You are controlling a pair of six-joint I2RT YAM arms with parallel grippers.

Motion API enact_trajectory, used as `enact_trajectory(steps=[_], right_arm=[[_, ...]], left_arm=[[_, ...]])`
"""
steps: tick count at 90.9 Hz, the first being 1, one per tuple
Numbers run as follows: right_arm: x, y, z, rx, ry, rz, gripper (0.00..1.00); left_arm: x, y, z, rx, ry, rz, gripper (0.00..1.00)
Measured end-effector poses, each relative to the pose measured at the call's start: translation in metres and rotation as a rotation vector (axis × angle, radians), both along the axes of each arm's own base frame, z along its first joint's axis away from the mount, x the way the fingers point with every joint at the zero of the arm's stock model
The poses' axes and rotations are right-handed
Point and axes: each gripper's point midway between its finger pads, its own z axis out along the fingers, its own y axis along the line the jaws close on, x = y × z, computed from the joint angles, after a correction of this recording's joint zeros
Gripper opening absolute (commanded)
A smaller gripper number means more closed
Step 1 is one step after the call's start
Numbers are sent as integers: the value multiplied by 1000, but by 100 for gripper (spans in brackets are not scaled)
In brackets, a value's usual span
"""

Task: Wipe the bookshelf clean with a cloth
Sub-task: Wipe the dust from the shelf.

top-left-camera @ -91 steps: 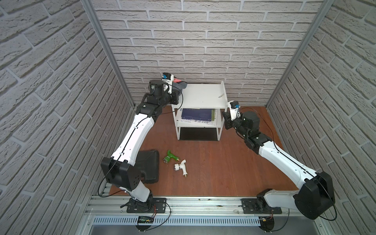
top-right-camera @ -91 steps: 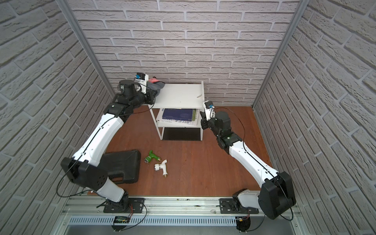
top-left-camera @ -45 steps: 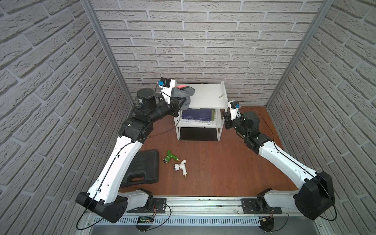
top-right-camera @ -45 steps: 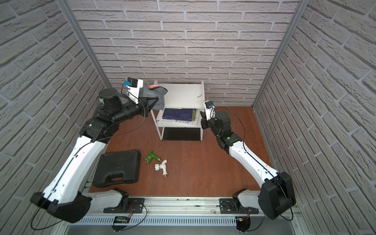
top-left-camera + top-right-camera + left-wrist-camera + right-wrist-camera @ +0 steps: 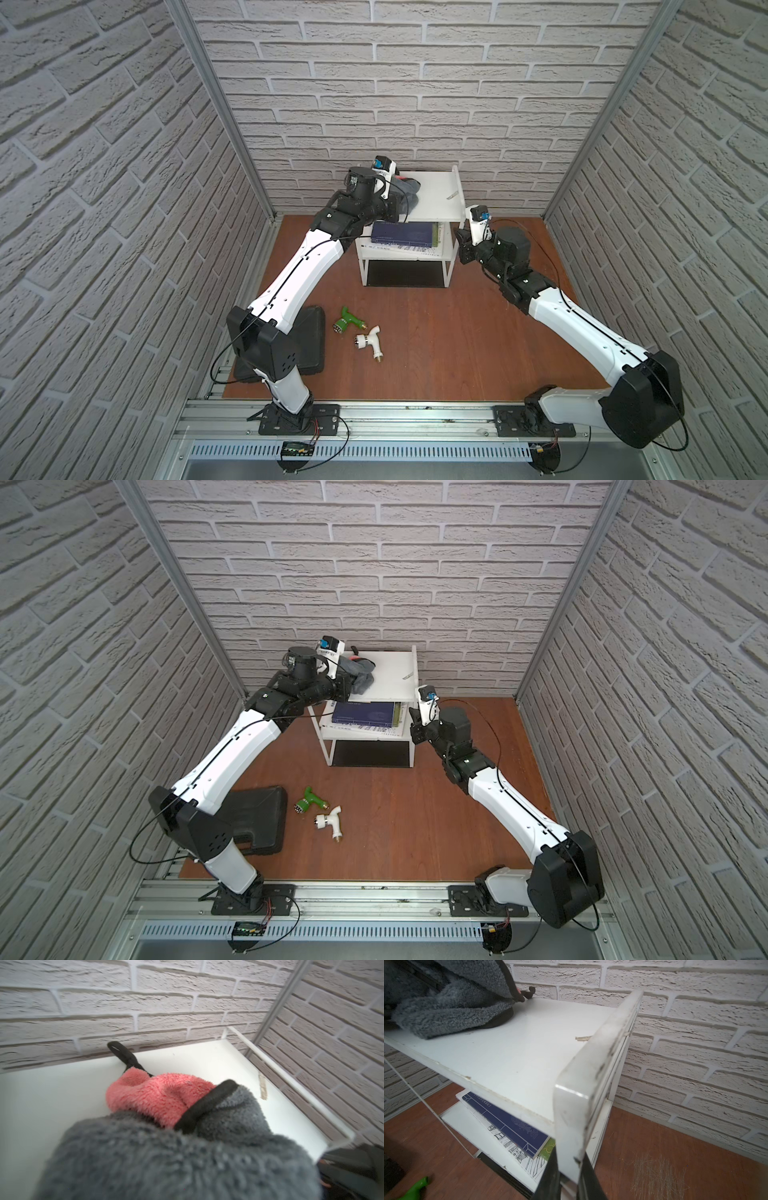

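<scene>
The white bookshelf stands against the back wall. The grey cloth, pink on its reverse, lies bunched on the left part of the top tier. My left gripper is shut on the cloth. In the left wrist view the cloth covers the jaws completely. My right gripper is shut on the front edge of the bookshelf's right side panel. The cloth also shows in the right wrist view.
Books lie on the middle tier. A small sliver sits on the top tier near the side panel. A black case, a green fitting and a white tap lie on the wooden floor. Brick walls close three sides.
The left arm has swung, carrying the cloth from the top tier's back left corner further onto the tier. The right arm has not moved.
</scene>
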Motion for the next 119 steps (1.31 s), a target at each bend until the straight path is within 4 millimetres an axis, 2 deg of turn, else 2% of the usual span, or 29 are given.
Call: enact_trajectory(steps=[8,17,32,39,45,60,66,69,75,87,94,99,105,114,119], right_arm=[[0,0,0,0,2,0,3],[0,0,0,-1,1,-3,3],[1,0,0,-3,0,-5,3],[1,0,-1,-6,-1,-1,3],[1,1,-1,-8,-2,3,3],[2,2,-1,-9,-6,7,3],[2,2,-1,-9,-6,9,3],[3,3,-1,-9,-5,11,3],[3,4,-1,-10,-8,15,3],[4,4,0,-10,-8,16,3],[4,4,0,-10,-7,14,3],[4,3,0,-11,-8,10,3],[5,2,-1,-13,-5,4,3],[6,2,-1,-9,-6,-2,3],[6,2,-1,-7,-6,-2,3]], left_arm=[[8,18,1,48,-20,123,0],[30,40,3,100,-38,272,0],[84,44,2,112,-85,394,0],[98,29,4,83,-106,361,0],[102,12,4,62,-114,307,0],[85,-65,4,16,-138,103,0],[82,-85,5,11,-153,60,0],[85,-88,6,11,-161,60,0],[102,-77,9,24,-182,105,0],[148,-13,8,53,-213,281,0],[157,18,8,58,-202,332,0],[159,31,6,57,-193,340,0],[153,27,6,50,-180,297,0],[132,1,11,40,-166,201,0],[119,-9,22,30,-174,162,0]])
